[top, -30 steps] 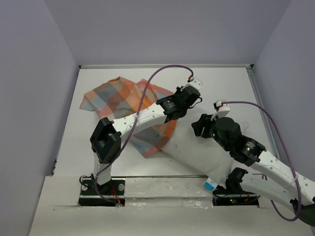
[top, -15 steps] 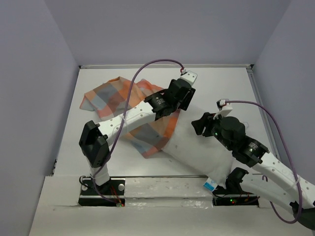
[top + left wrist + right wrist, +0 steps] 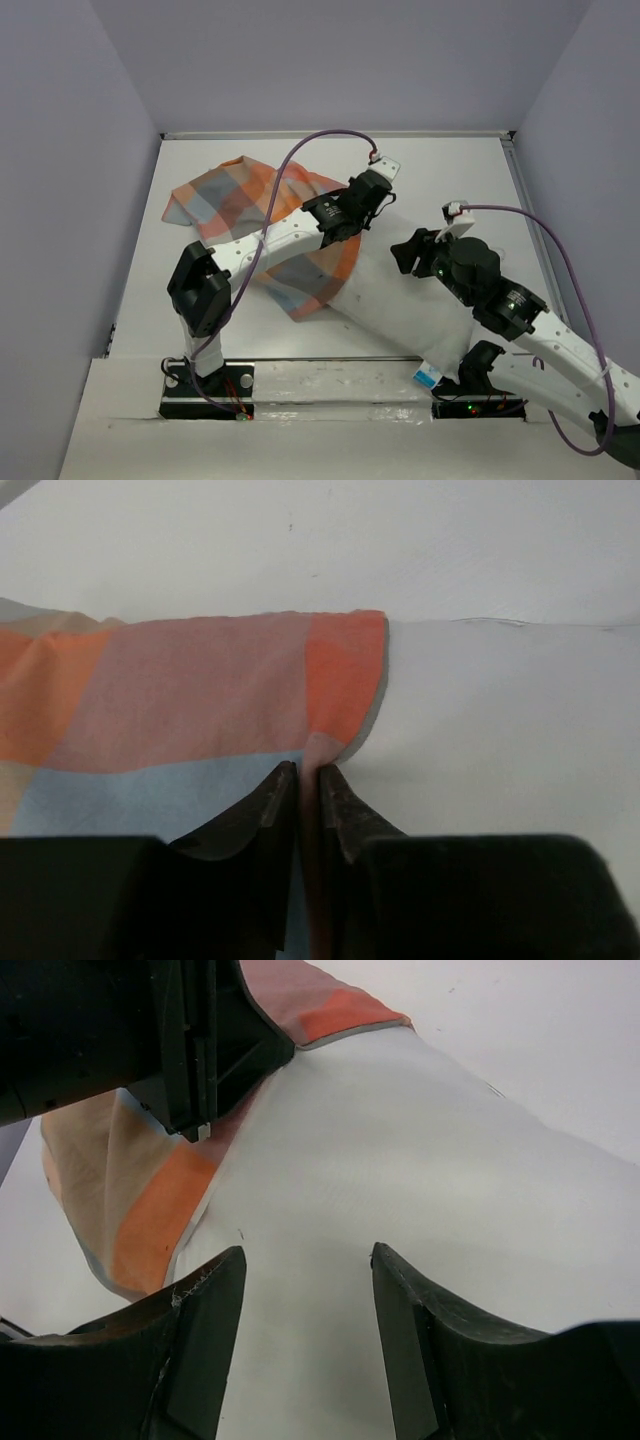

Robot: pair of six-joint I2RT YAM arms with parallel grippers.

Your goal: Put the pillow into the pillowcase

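Note:
The checked pillowcase (image 3: 245,195) lies at the back left of the table, its open end over one end of the white pillow (image 3: 400,305). The pillow runs diagonally toward the near right. My left gripper (image 3: 372,205) is shut on the pillowcase's rim; in the left wrist view the jaws pinch a fold of the fabric (image 3: 200,700) beside the pillow (image 3: 500,720). My right gripper (image 3: 408,250) is open just above the pillow (image 3: 400,1160), its fingers (image 3: 205,1310) apart over the white surface. The pillowcase edge (image 3: 160,1200) lies to their left.
The white table (image 3: 460,175) is walled by grey panels on both sides and the back. The left arm (image 3: 270,245) crosses over the pillowcase. Purple cables loop above both arms. A small blue-and-white tag (image 3: 427,376) shows at the pillow's near end.
My left gripper turned a little, almost in place, at the pillowcase rim. My right gripper barely moved and has stayed open.

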